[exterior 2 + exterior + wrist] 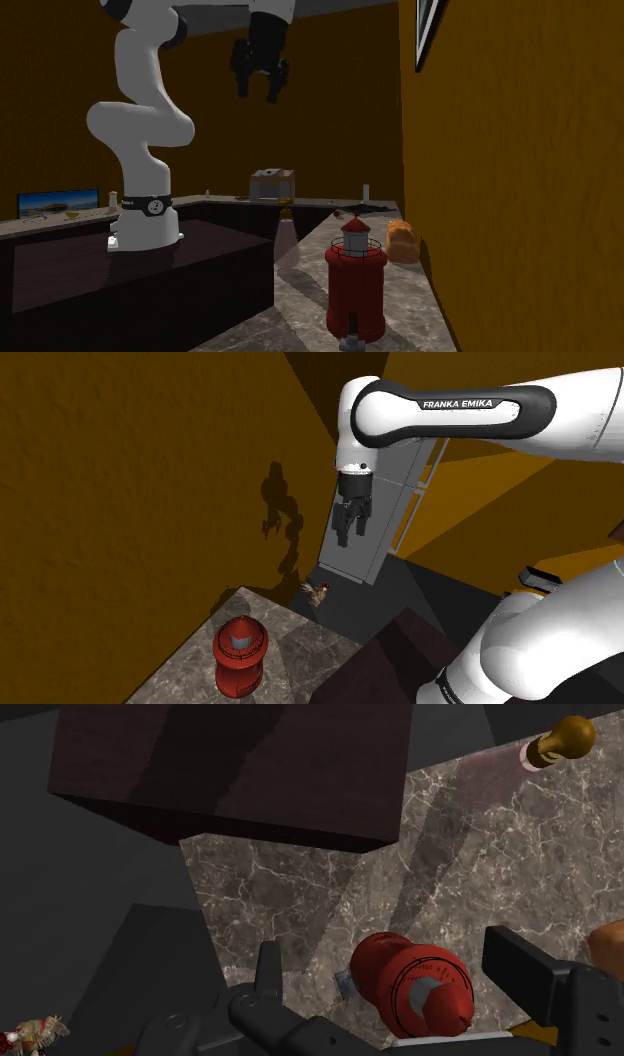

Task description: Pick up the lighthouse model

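Shoulder view is showing the tool (350, 524) hanging high in the air in front of a grey panel, its fingers standing apart and gripping nothing. The lighthouse (240, 652) is sitting upright on the marble bench (300, 642), back from the bench's far corner and well below the tool. It is red, with a grey lantern room under a red cap. A small rooster (318, 593) is lying just past the bench's far edge, on a dark grey surface.

Second exterior view is showing the tool (258, 78) up near the ceiling, jaws parted, while the lighthouse (355, 282) is standing at the bench's near end, beside the ochre wall. An orange loaf (402, 242) is resting behind it, against that wall.

Wrist view is looking straight down. The lighthouse (415, 989) is appearing between the spread fingers (268, 972) – far beneath them, untouched – with the dark stand (240, 764) bordering the bench's edge.
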